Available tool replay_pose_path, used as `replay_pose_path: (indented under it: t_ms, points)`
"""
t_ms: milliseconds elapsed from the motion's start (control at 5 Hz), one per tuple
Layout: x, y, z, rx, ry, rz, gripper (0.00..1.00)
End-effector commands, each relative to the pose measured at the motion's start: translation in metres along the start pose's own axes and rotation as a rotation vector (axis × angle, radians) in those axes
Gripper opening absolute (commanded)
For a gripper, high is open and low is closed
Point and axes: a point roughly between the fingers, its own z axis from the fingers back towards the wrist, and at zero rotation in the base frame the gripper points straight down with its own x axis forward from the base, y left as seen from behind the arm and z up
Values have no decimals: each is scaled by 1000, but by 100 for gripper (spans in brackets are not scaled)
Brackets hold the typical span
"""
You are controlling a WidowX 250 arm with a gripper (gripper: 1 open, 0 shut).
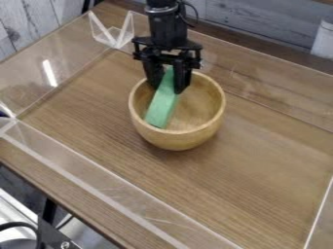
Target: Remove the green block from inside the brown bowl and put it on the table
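The black gripper (166, 70) hides the upper end of the green block (163, 105) and part of the brown bowl's (178, 128) rim. The robot arm runs out of view beyond the table's (254, 160) far edge. A white object (324, 39) at the far right corner is cut off, its identity unclear.

The bar (163, 104), plain green and long, leans slanting inside the bowl (177, 121), which is round, light brown and sits on the wooden table (92, 122).
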Motion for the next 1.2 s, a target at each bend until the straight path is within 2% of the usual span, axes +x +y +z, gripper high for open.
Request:
replay_pose_path:
  t_ms: [0,600,800,1000]
  points:
    - [6,6,22,14,-66,-2,0]
    - [2,-10,57,-14,-136,-28,0]
    - [-2,-23,76,-38,-170,-55,0]
    - [-6,-45,89,-66,-183,-99,0]
